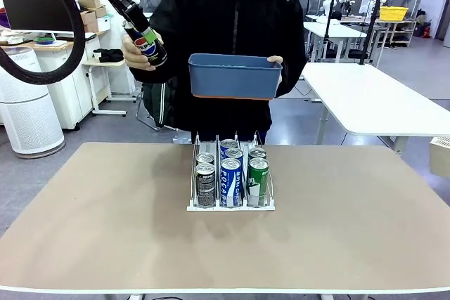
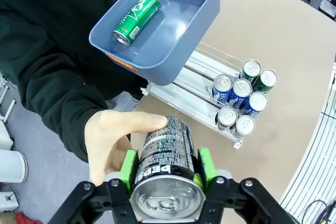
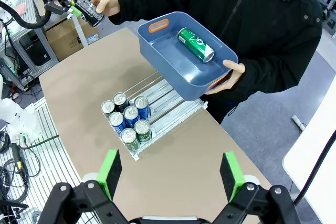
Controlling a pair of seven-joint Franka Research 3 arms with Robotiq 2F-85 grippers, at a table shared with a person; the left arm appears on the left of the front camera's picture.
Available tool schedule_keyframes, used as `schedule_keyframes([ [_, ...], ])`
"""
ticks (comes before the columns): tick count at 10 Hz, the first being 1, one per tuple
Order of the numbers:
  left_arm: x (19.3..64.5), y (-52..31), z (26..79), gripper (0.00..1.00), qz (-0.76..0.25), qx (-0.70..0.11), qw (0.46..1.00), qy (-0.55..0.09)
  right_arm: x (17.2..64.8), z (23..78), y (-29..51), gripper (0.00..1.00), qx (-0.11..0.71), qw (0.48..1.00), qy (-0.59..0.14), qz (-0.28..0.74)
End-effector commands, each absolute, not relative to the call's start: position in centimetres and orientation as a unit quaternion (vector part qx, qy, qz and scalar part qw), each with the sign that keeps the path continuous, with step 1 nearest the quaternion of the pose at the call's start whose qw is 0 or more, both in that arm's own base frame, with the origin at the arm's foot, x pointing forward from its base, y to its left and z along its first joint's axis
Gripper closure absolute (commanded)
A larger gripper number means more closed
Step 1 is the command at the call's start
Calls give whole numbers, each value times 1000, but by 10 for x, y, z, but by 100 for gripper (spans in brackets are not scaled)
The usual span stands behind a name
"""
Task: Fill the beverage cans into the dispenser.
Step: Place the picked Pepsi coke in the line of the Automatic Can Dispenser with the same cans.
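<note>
My left gripper [image 2: 167, 167] is shut on a black Pepsi can [image 2: 169, 142], held high at the table's far left [image 1: 148, 46]. The person's hand [image 2: 113, 142] still wraps the same can [image 3: 86, 8] from the side. The person's other hand carries a blue tub [image 1: 234, 75] above the table's far edge; a green can [image 2: 137, 18] lies inside it [image 3: 195, 44]. The dispenser [image 1: 191, 207] stands mid-table with several cans [image 1: 231, 180] at its front end: black ones left, blue-and-white ones in the middle, green ones right. My right gripper [image 3: 170, 174] hovers open high above the table.
The dispenser's rear lane sections [image 2: 197, 85] near the person are bare. A second white table [image 1: 373, 103] stands at the far right. Broad bare tabletop [image 1: 105, 230] lies on both sides of the dispenser.
</note>
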State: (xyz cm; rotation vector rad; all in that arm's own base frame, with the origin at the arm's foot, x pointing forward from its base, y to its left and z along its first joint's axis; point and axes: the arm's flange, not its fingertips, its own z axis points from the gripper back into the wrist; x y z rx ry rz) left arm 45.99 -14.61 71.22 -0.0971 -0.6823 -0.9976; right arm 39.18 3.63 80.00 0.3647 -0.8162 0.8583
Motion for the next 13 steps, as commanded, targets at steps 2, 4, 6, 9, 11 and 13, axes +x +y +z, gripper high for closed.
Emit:
schedule_keyframes([
  [2, 461, -144, 712, 100, -470, -49, 821, -322, 392, 800, 37, 0, 172, 814, -382, 402],
  [4, 461, -144, 712, 100, -470, -49, 821, -322, 392, 800, 37, 0, 172, 814, -382, 402],
  [6, 461, -144, 712, 100, -470, -49, 821, -322, 392, 800, 37, 0, 172, 814, -382, 402],
  [9, 461, -144, 712, 100, -470, -49, 821, -322, 392, 800, 37, 0, 172, 814, -382, 402],
  [11, 461, -144, 712, 100, -470, -49, 821, -322, 392, 800, 37, 0, 172, 814, -382, 402],
  [13, 461, -144, 712, 100, -470, -49, 821, -322, 392, 800, 37, 0, 172, 814, -382, 402],
])
